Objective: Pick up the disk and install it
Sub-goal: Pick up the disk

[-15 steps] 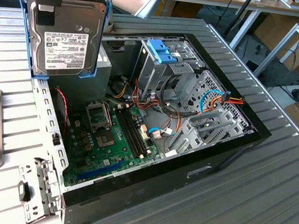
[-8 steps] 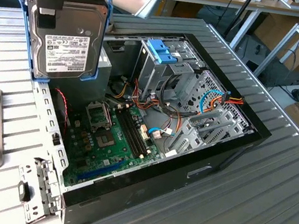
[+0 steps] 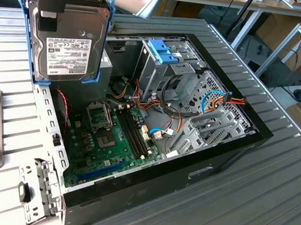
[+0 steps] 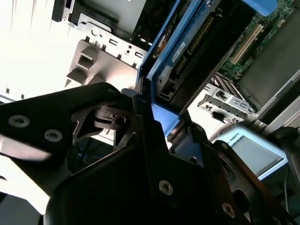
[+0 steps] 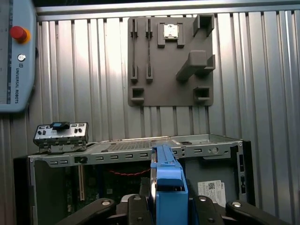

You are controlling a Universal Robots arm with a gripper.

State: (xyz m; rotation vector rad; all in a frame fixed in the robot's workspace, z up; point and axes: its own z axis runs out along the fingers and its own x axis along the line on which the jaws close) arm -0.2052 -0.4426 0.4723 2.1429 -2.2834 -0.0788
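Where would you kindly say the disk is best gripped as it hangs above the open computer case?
The disk hangs upright, with the blue bracket lining its side edges. So grip the top edge from above, across the two flat faces, as the gripper does now. That probably keeps the bracket sides free.

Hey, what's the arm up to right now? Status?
Gripper shut on disk. Disk hangs upright over open case, not installed. Loose cables inside.

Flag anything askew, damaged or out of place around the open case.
Nothing spilled or damaged. The disk hangs upright in the gripper, above one edge of the open case. One oddity: a small metal port panel sits outside the case by its corner; attached or loose, I can't tell.
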